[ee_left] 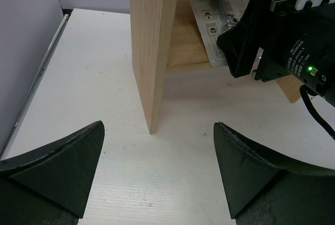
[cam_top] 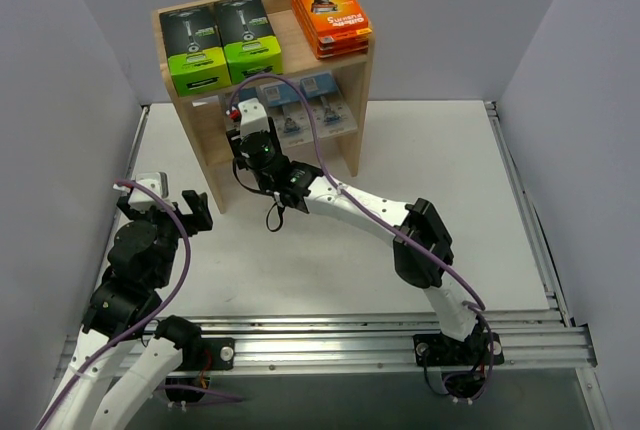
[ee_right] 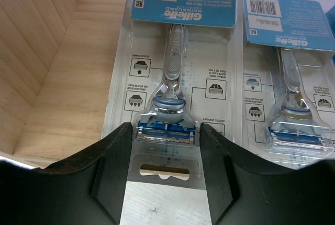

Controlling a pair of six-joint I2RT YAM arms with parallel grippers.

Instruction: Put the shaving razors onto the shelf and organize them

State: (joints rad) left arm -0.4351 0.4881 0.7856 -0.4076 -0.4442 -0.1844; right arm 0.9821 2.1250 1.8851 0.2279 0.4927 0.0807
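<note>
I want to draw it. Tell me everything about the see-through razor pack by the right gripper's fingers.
The clear plastic blister pack has a blue printed card at its far end and a silver-handled, blue-headed razor sealed inside, with a hang slot at the near end. It lies flat on the light wooden shelf beside a matching pack. The right gripper's black fingers flank the razor head; whether they pinch it is unclear.

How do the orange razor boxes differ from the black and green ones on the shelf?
The orange boxes are stacked in one pile at the right; the black-and-green boxes sit side by side at the left. The orange boxes are mainly one colour, the black-and-green boxes two. Both rest atop the shelf.
</note>
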